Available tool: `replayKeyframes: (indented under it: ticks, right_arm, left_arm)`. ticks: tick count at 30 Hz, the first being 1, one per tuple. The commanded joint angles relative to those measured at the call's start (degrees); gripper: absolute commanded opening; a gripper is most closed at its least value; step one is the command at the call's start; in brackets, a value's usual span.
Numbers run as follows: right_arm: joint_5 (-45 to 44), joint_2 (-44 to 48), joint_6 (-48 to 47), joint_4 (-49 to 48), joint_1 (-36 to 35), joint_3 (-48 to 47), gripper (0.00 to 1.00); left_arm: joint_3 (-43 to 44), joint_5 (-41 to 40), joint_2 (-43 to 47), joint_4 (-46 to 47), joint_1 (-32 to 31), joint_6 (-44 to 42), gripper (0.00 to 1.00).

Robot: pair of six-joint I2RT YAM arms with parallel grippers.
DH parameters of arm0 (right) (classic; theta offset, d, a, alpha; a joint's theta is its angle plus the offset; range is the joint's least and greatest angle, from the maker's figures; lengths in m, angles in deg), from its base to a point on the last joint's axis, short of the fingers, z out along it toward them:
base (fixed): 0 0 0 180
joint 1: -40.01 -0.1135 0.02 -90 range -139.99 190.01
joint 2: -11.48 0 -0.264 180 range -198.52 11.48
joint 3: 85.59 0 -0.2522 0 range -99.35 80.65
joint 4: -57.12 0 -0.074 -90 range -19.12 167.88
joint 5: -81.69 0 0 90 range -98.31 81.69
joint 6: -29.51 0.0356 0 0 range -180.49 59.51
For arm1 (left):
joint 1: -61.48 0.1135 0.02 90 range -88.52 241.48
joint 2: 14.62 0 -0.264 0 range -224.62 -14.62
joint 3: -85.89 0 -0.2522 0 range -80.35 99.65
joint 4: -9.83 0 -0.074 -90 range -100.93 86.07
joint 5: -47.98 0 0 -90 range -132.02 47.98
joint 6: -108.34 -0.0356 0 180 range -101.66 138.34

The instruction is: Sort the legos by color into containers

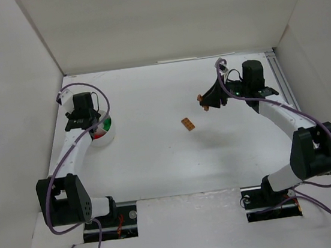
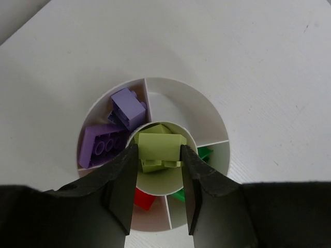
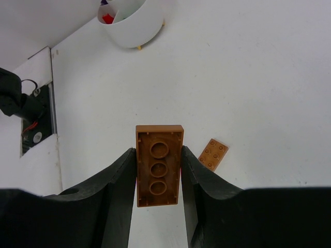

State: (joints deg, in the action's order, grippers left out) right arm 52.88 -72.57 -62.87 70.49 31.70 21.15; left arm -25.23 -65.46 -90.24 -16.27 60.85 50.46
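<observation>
Left gripper pinches a pale brick; with the cup centred beneath the jaws, release squarely. Right gripper clamps a brown brick.

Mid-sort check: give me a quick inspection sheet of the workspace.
Surface: white table, loose brown brick mid-table.
Job's things: divided container holds purple bricks, green brick and red brick in separate sectors.
Clutter: nothing seen.
Grippers: left gripper shut on pale green brick over the container's centre; right gripper shut on held brown brick.
Cables: purple cables loop along both arms.
Surroundings: white walls on three sides.
</observation>
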Motion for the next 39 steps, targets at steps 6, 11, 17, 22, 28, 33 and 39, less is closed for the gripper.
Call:
replayKeyframes:
  ticks: [6,11,17,22,28,33,39]
  right_arm:
    - [1.0,0.1,-8.5,4.1,-1.9,-3.7,0.19]
    - [-1.1,0.1,-15.0,10.7,-4.1,-5.4,0.19]
    - [1.0,-0.4,-36.1,23.1,-10.8,-10.7,0.19]
    - [-7.5,-0.4,-39.6,22.4,-17.1,-10.7,0.17]
    - [-15.0,2.0,-36.0,15.2,-21.9,-10.2,0.15]
    - [-30.5,6.3,-34.9,9.2,-27.8,-7.3,0.14]
    - [-35.0,8.1,-34.4,7.8,-30.8,-6.8,0.14]
  left_arm:
    - [0.7,3.3,7.0,1.2,0.2,-0.7,0.62]
    - [1.2,3.6,10.7,-0.6,0.2,-0.7,0.77]
    - [-4.2,36.1,15.7,12.9,-0.9,-10.2,0.85]
    - [-8.4,69.3,15.7,27.5,-8.1,-9.6,0.85]
    - [-5.7,62.6,11.9,26.0,-22.3,-9.7,0.85]
    - [-4.1,60.3,7.1,26.0,-23.9,-4.0,0.73]
    - [-3.1,52.9,4.6,27.2,-27.7,-3.4,0.63]
